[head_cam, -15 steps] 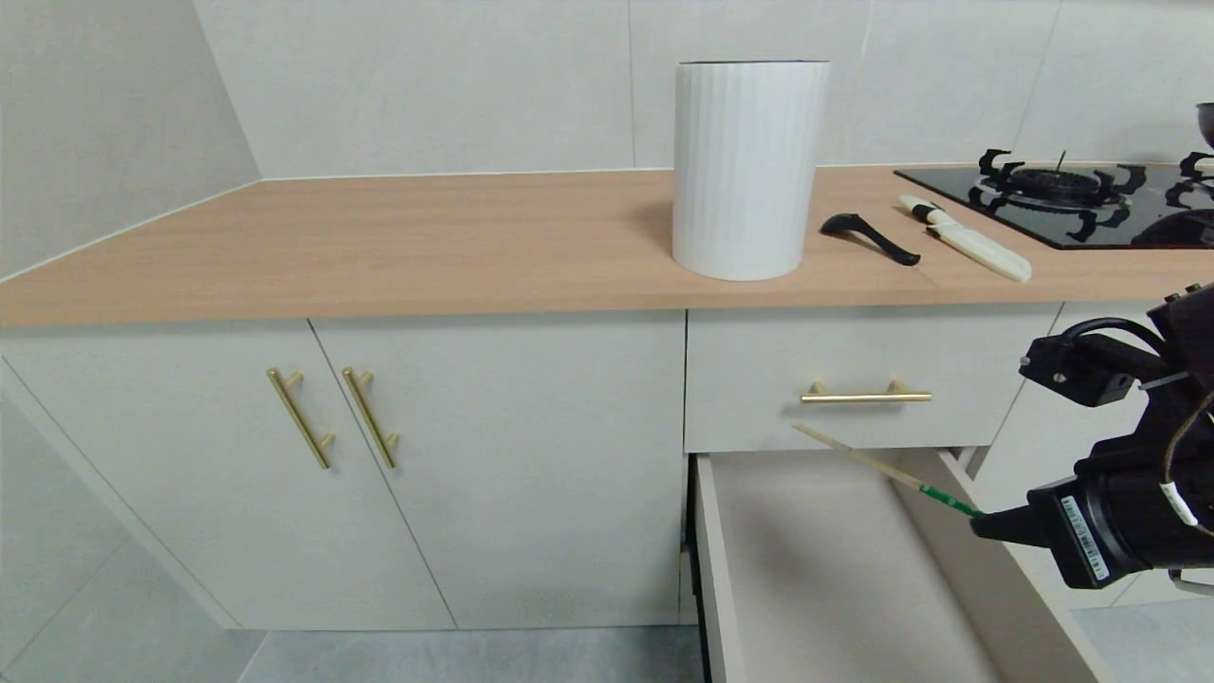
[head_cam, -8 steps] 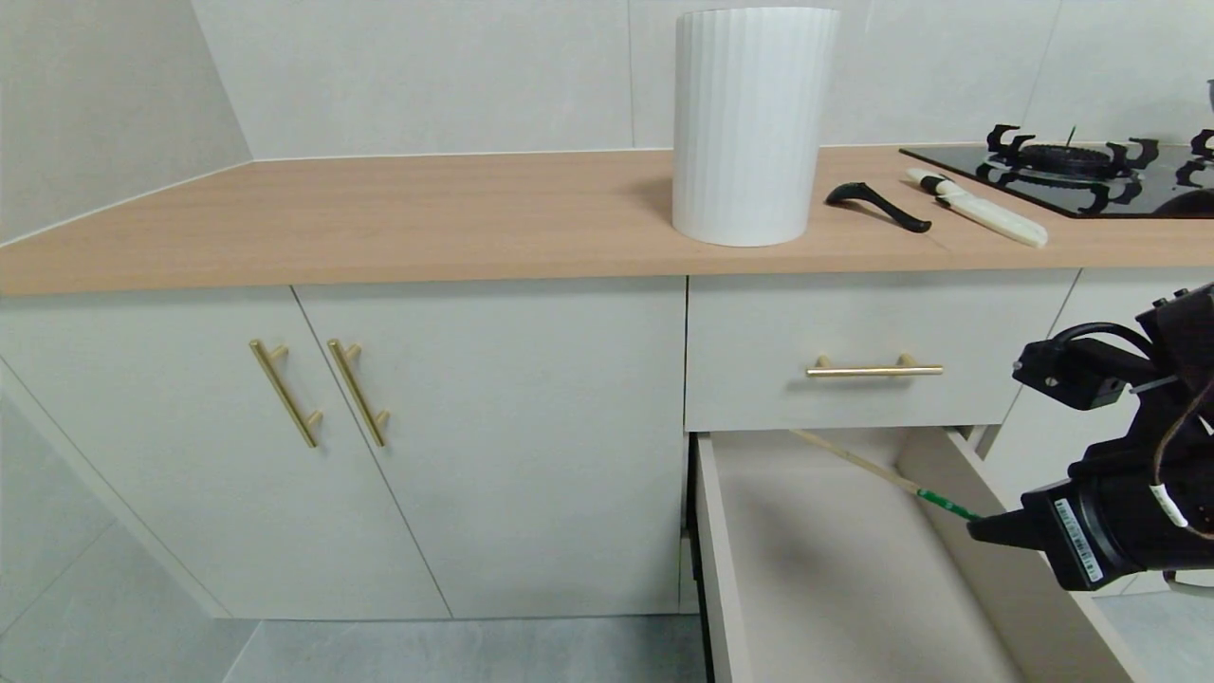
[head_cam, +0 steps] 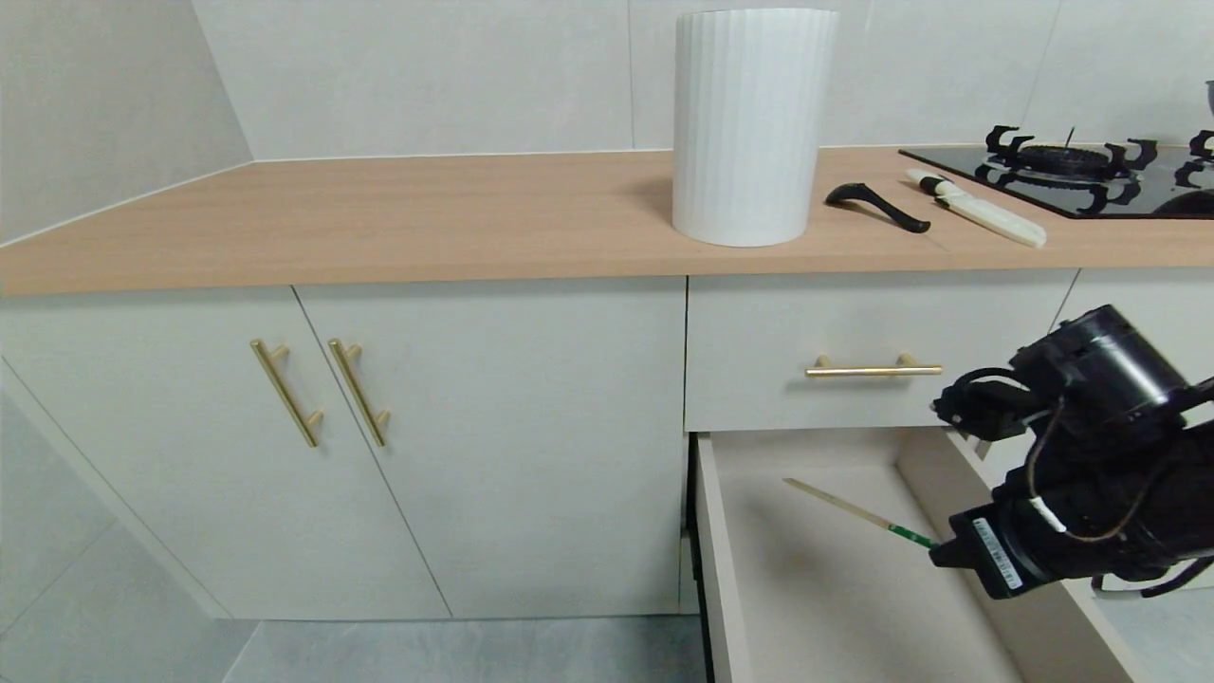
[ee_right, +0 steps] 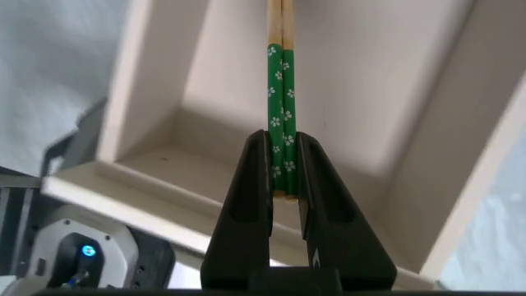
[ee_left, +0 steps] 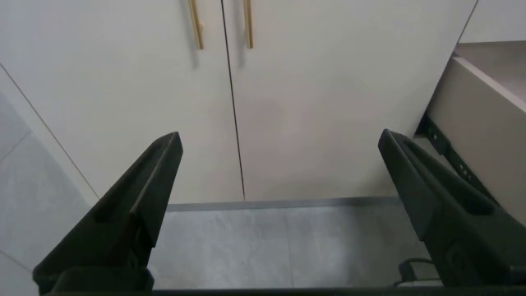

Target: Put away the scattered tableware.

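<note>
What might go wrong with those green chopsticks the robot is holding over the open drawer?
1. The right claw pinches the chopsticks only at their green end. The long bare part sticks far out, so it might swing or slip loose too early.
2. The chopsticks point deep into the drawer. If the arm pushes further, the tips could bump the inside and twist the pair apart.

Long wooden countertop (head_cam: 379,223), black stove (head_cam: 1043,187) at its right end, two cupboard doors (head_cam: 531,446) below, gold handles (head_cam: 284,394), grey floor (ee_left: 271,247).
</note>
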